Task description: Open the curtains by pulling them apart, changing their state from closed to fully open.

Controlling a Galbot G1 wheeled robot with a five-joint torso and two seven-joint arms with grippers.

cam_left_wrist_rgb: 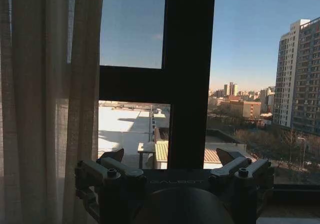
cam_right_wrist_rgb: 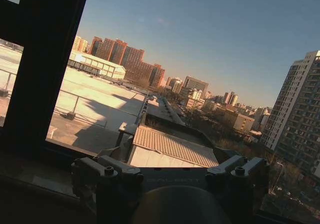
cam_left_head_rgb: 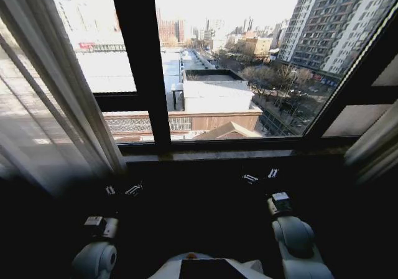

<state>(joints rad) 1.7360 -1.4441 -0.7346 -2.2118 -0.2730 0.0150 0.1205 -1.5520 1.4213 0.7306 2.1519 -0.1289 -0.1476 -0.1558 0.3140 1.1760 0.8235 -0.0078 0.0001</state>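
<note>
Both arms sat low in the head view, right in front of the robot's body, pointed at the window. Left gripper (cam_left_head_rgb: 123, 190) was down in the shadow under the sill, and its own wrist cam showed the left gripper (cam_left_wrist_rgb: 172, 156) with its jaws spread wide, nothing between them. Same story for the right gripper (cam_left_head_rgb: 260, 176): in its wrist view the right gripper (cam_right_wrist_rgb: 165, 154) was splayed open too, holding nothing, with city rooftops beyond the glass.

As for the curtains, they were already parted. Left curtain panel (cam_left_head_rgb: 43, 105) hung bunched against the left edge of the window, near the left gripper but not touching it as far as I could tell. From the left wrist cam that same left curtain panel (cam_left_wrist_rgb: 45, 104) was just pleated sheer cream fabric off to one side, glowing a bit from the daylight. Right curtain panel (cam_left_head_rgb: 376, 143) was pushed way over at the right edge. Between them the black window frame (cam_left_head_rgb: 142, 61) and the window sill (cam_left_head_rgb: 211, 155) were in plain sight.
</note>
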